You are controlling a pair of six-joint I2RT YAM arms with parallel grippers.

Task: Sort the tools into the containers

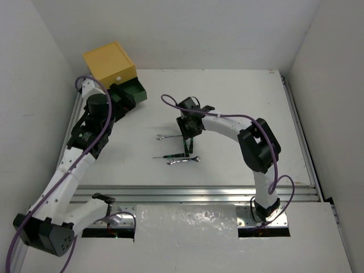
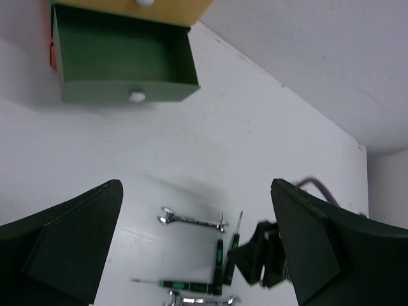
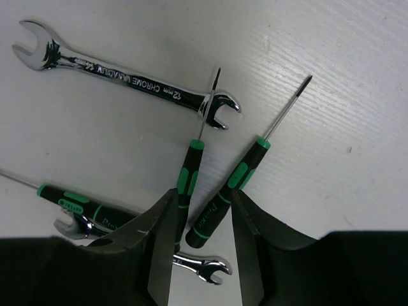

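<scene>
Three green-and-black screwdrivers and two silver wrenches lie mid-table. My right gripper is low over them, closing, its jaws straddling one screwdriver; the right finger touches its handle. A second screwdriver lies partly under the left finger. A third lies across the lower wrench. The upper wrench lies under a screwdriver's tip. My left gripper is wide open and empty, above the table near the pulled-out green drawer, which is empty. The yellow drawer is closed above it. No utility knife shows.
A sliver of the orange-red drawer shows at the green drawer's left. White walls enclose the table on the left, back and right. An aluminium rail runs along the near edge.
</scene>
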